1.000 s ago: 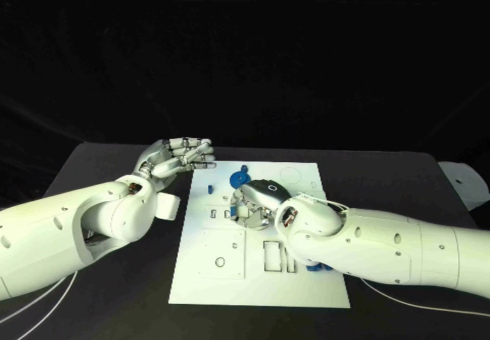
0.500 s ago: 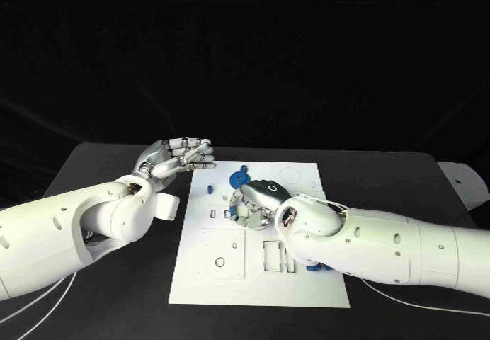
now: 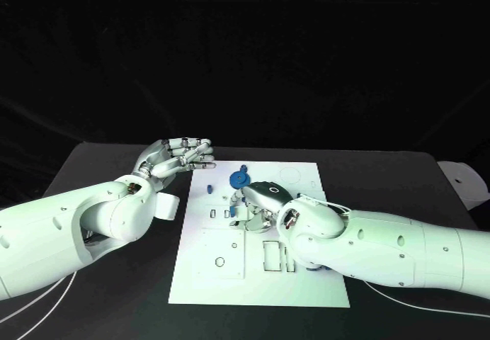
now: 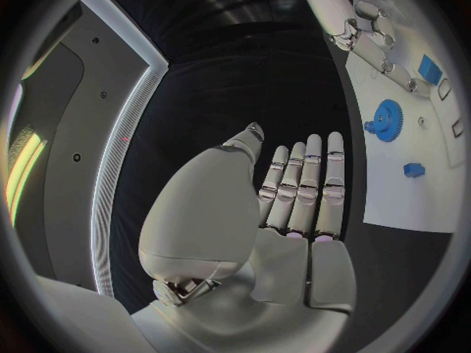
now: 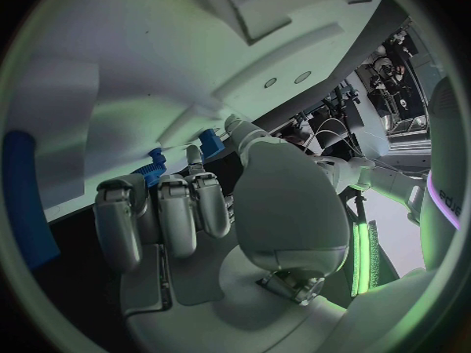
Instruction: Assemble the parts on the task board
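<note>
The white task board (image 3: 219, 283) lies mid-table. My right hand (image 3: 258, 207) is low over its middle, fingers curled down, with a small blue part (image 3: 240, 203) at the fingertips. In the left wrist view that part (image 4: 429, 68) stands at the right hand's (image 4: 363, 27) fingertips; in the right wrist view the thumb tip touches it (image 5: 211, 143). A blue gear (image 3: 240, 177) and a small blue piece (image 3: 208, 188) lie on the board's far end. My left hand (image 3: 179, 157) hovers off the board's far left corner, fingers straight and side by side (image 4: 299, 188), holding nothing.
Another blue piece (image 3: 312, 268) shows at the board's right edge, partly under my right forearm. Rectangular cutouts (image 3: 272, 255) sit in the near half of the board. A white object (image 3: 459, 180) lies at the table's right edge.
My right hand has barely moved. The left hand has stayed where it was.
</note>
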`<state>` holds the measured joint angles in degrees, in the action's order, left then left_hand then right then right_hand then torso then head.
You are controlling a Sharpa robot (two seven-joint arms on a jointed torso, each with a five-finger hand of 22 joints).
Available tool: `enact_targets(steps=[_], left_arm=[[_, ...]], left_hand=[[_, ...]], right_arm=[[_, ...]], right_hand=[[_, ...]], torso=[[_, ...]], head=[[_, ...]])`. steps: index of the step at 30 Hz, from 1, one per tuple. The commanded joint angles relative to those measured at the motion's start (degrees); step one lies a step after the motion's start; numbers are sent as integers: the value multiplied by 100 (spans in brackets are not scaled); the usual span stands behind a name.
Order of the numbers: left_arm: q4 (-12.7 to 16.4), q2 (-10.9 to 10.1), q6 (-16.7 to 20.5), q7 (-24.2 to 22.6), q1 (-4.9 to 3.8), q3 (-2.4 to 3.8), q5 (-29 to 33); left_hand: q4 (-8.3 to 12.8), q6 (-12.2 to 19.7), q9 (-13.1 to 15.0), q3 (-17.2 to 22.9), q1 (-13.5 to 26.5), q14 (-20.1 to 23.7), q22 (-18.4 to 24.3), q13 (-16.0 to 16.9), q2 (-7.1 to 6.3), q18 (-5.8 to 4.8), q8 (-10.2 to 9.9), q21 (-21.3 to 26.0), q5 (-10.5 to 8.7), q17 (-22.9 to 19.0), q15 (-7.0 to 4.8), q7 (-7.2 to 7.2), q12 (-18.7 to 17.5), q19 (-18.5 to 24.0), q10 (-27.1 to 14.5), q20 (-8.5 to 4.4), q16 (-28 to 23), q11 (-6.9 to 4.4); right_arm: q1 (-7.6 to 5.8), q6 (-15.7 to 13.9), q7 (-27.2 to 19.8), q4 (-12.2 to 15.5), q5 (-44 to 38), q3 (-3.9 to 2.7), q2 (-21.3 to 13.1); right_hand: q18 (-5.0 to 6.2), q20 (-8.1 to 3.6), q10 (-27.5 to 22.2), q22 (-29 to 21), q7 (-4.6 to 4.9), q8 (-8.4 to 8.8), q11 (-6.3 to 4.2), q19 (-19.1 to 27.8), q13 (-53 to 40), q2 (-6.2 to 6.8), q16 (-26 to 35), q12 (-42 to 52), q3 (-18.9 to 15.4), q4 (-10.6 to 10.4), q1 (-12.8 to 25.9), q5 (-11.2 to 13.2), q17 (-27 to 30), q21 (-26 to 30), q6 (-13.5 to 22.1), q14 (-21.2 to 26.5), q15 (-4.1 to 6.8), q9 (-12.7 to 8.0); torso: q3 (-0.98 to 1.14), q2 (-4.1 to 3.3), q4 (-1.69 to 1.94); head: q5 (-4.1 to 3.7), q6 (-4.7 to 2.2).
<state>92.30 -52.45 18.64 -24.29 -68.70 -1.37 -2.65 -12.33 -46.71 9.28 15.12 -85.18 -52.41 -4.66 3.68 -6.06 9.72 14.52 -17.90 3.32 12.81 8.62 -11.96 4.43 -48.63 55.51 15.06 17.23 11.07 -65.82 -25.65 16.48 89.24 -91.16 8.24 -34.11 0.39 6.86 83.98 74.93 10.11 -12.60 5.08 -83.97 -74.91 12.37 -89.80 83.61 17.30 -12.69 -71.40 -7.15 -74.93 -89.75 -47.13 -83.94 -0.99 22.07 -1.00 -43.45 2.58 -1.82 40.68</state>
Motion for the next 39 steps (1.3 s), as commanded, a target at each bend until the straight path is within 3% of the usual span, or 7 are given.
enact_targets(steps=[1, 8, 14, 22, 27, 32, 39], left_arm=[[-12, 9, -112, 56, -5, 4, -124], [-67, 9, -111, 436, -5, 3, -555], [-116, 54, -214, 1029, -6, 2, -1167], [-233, 140, -640, 2277, -116, 4, -2286], [-453, 330, -1200, 3356, -294, 3, -3189], [-641, 567, -1766, 4251, -436, 2, -4035], [-898, 923, -2370, 5017, -618, -9, -4814]], left_hand=[[1, -43, -9, 34, 26, -6, 7, 8, -42, 85, -33, 34, -3, 8, 12, -187, -35, -41, 41, 11, -31, 3], [-90, -177, 19, -35, 222, -459, -22, 40, -135, 94, 21, -126, -1, 173, -139, -65, 34, -442, 342, -133, 144, -125], [-380, -755, 148, 12, 405, -1460, -177, 128, -139, 90, 263, -554, 3, 646, -525, 203, 290, -1206, 1289, -503, 725, -460], [-389, -738, 389, -147, 1009, -2271, -738, 532, -89, 43, 366, -1629, 11, 2049, -810, 292, 702, -2009, 1703, -907, 2597, -647], [-425, -365, 916, -300, 1295, -2626, -1502, 1592, 50, 61, 991, -2823, 8, 4499, -863, 350, 2005, -1790, 1175, -980, 5038, -698], [-425, -209, 1291, -380, 1424, -3038, -1983, 2404, 112, 79, 1576, -3562, 9, 5614, -930, 441, 3154, -1563, 854, -1023, 5951, -785], [-449, 5, 2001, -721, 1800, -3555, -4366, 3960, 327, -232, 2496, -5311, 0, 6990, -1095, 637, 5144, -2329, 901, -1180, 6881, -972]], right_arm=[[9, -208, -21, 162, -95, -1, -124], [-48, -918, -621, 554, 166, -58, -524], [-363, -1215, -1597, 649, 1087, -87, -871], [-809, -1108, -2001, 662, 2501, -107, -1407], [-939, -1008, -2001, 653, 2899, -112, -1719], [-977, -889, -1924, 666, 3019, -112, -1934], [-988, -834, -1795, 685, 3056, -110, -2142]], right_hand=[[-39, 57, -42, 1507, 50, 51, 64, -603, -881, -156, 28, -89, -836, -397, -365, 96, -1355, -25, 145, -568, -82, -64], [-39, 83, -69, 1507, 66, 52, 85, -603, -845, -250, 39, -116, -1090, -402, -515, 19, -1320, -25, 182, -560, -70, -105], [-10, 55, -81, 1426, 8, -86, 34, -536, -831, -482, 51, -120, -869, -366, -774, -128, -1291, 64, -34, -551, -31, -92], [-16, -3, -56, 1444, -72, -289, -38, -551, -846, -514, 42, -94, -739, -362, -848, -370, -1319, 45, -280, -559, 33, -49], [-21, -13, -53, 1456, -82, -314, -50, -561, -847, -526, 42, -91, -715, -365, -846, -399, -1322, 31, -297, -560, 43, -45], [-18, -16, -59, 1449, -84, -318, -51, -555, -841, -528, 46, -98, -708, -369, -841, -413, -1309, 40, -296, -556, 46, -45], [-14, -28, -61, 1438, -89, -334, -59, -546, -835, -528, 51, -103, -677, -374, -823, -497, -1296, 52, -283, -553, 55, -48]], torso=[[4, 7, -3], [12, 29, -34], [45, 115, -63], [78, 265, -100], [93, 343, -121], [104, 381, -145], [127, 411, -146]], head=[[22, 0], [59, -30], [133, -54], [213, -12], [259, 35], [293, 59], [312, 95]])
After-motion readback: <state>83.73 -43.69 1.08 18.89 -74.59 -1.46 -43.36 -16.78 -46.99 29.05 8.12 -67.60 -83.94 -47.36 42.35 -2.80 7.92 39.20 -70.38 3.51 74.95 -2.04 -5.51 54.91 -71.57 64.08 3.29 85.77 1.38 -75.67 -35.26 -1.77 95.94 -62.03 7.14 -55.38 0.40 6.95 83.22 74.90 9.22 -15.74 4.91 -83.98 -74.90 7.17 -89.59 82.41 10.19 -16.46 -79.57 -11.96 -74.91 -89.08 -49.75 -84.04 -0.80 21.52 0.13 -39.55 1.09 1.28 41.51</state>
